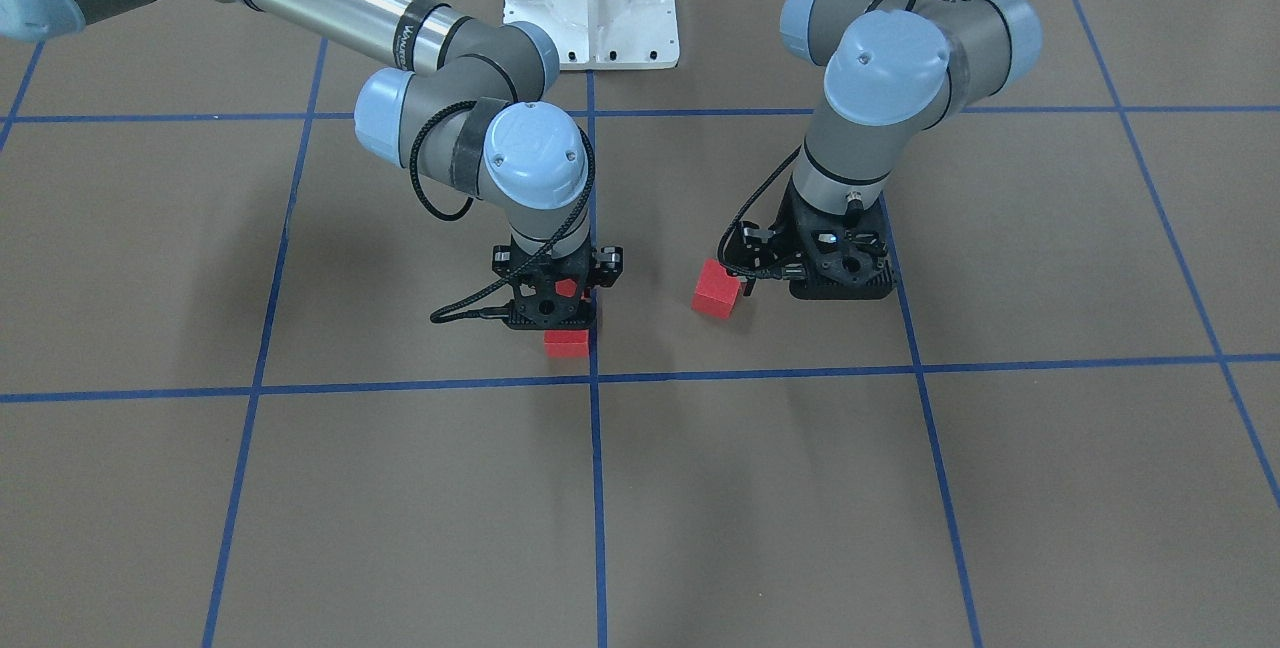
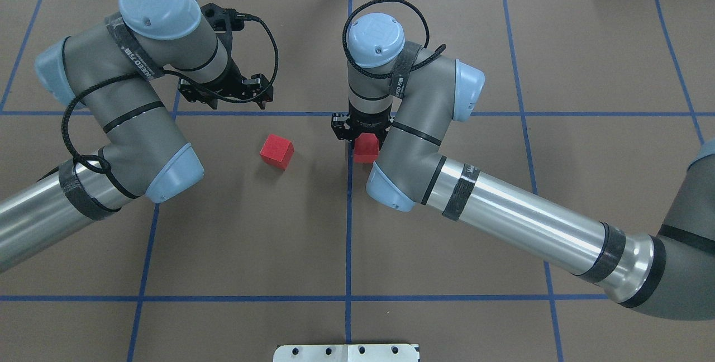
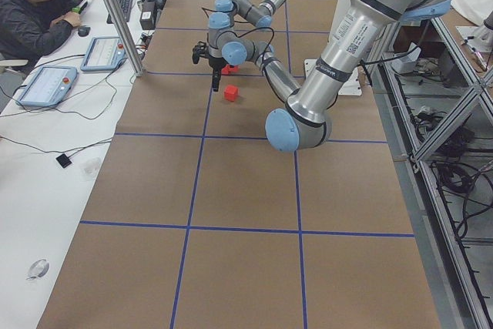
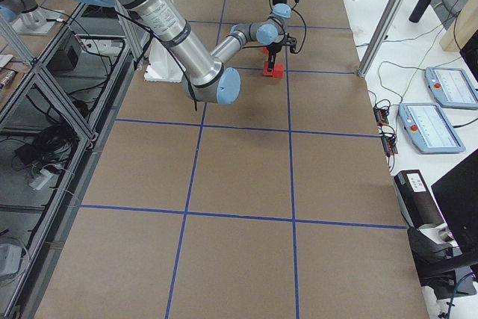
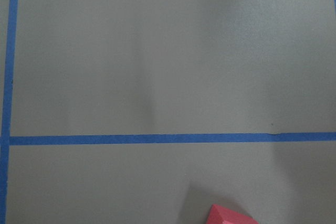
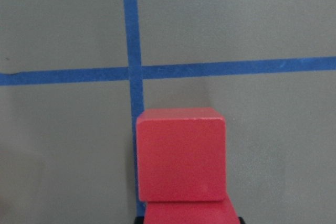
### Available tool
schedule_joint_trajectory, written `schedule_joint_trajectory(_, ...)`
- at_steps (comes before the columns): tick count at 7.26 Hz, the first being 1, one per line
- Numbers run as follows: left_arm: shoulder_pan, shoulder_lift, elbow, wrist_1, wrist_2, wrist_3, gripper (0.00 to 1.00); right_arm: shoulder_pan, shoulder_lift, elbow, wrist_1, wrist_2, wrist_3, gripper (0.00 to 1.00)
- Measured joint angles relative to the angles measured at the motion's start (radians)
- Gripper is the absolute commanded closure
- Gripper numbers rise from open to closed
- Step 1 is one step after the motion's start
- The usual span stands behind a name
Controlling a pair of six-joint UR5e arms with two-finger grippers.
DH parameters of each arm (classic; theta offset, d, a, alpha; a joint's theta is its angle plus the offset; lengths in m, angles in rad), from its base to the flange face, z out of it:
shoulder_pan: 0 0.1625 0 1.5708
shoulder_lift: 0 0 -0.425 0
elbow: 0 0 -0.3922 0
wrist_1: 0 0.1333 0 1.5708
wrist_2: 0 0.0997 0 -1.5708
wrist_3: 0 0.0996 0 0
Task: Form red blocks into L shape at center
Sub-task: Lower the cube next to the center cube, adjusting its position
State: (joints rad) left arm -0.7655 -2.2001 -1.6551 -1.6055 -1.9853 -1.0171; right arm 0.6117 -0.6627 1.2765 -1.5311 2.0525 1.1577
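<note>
Red cube nearest the centre (image 6: 181, 153): it lies flat on the brown paper (image 2: 447, 239), just ahead of my right pincer (image 2: 360, 133). Its left edge rests on the blue tape line (image 6: 130, 19) that runs up to the centre crossing (image 6: 131, 72). It stops short of the cross line, on my side of it.
Second red cube (image 6: 189, 213): only a strip shows at the bottom of my right wrist view, touching the first cube from behind and in line with it. It seems to sit in my right pincer, though the view cuts it off.
Right pincer: low over that pair and pointing straight down. My fingers are clamped on a cube.
Third red cube (image 2: 276, 151): it lies alone in the grid square to the left of the pair, turned askew to the tape. It is near my left pincer (image 2: 228, 94) but apart from it. Only 1 corner shows in my left wrist view.
Left pincer: near the cross line, and I see nothing held in it. Its jaws stand open.
In the way: from overhead, my right wrist and elbow cover part of the pair of 2 cubes.
Around: white base plate (image 2: 346, 352) at my edge of the table, and an operator (image 3: 38, 13) seated at the side desk.
</note>
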Motion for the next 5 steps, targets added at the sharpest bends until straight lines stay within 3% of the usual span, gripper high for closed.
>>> schedule_joint_trajectory(2, 0.000, -0.001, -0.001, 0.000, 0.000, 0.000, 0.00, 0.001, 0.000, 0.000, 0.000, 0.000, 0.003, 0.24)
schedule_joint_trajectory(5, 0.000, 0.000, 0.000, 0.000, 0.000, 0.002, 0.00, 0.001, 0.000, 0.001, 0.001, 0.000, 0.004, 0.17)
